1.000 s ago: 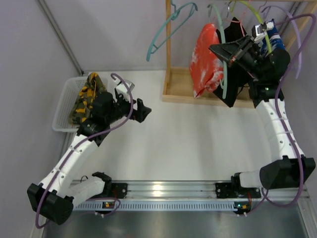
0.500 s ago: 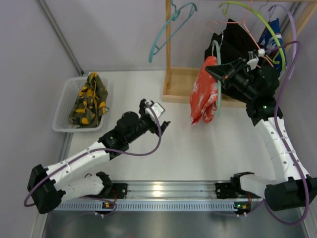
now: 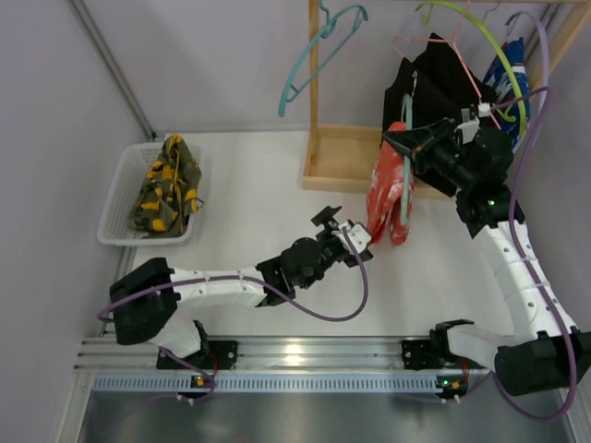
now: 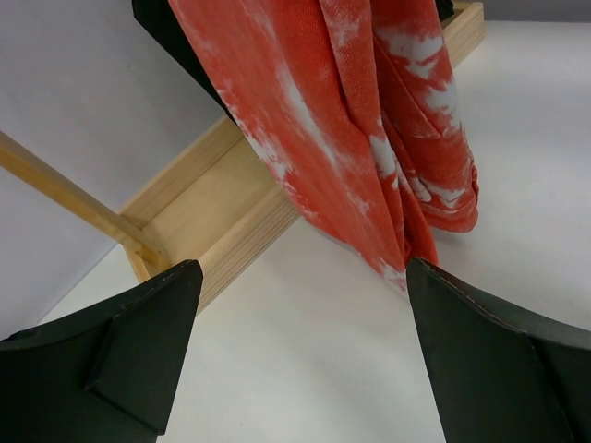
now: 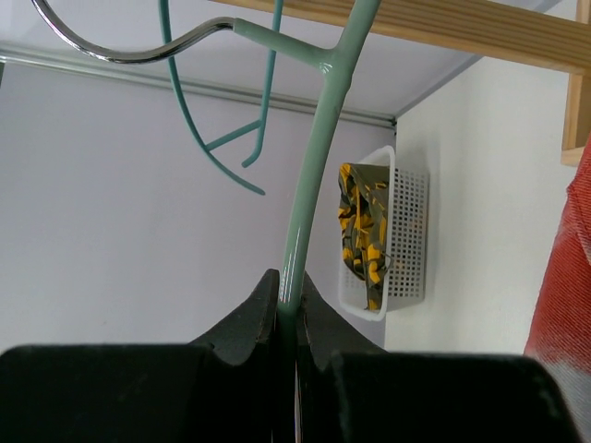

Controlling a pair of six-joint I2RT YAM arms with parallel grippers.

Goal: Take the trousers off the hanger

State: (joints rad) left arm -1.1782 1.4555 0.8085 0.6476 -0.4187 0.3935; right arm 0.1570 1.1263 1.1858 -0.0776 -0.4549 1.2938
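Observation:
Red-orange trousers with white marks [image 3: 380, 189] hang from a teal hanger [image 3: 406, 194] above the table. My right gripper [image 3: 392, 143] is shut on that hanger's stem; the right wrist view shows the fingers clamped on the teal rod [image 5: 314, 185]. My left gripper [image 3: 343, 231] is open and empty, just left of and below the trousers' lower end; in the left wrist view the cloth [image 4: 369, 120] hangs just ahead of the spread fingers. Camouflage trousers [image 3: 168, 185] lie in a white basket [image 3: 115, 198]. Black trousers [image 3: 434, 83] hang on the rack behind.
A wooden rack base [image 3: 337, 161] with an upright post stands behind the red trousers and also shows in the left wrist view [image 4: 212, 231]. An empty teal hanger [image 3: 319, 46], a yellow-green hanger [image 3: 489, 46] and a blue garment [image 3: 517, 65] hang on the rack.
My left arm has swung from beside the basket across the table to the red trousers. My right gripper has brought the hanger with the trousers down.

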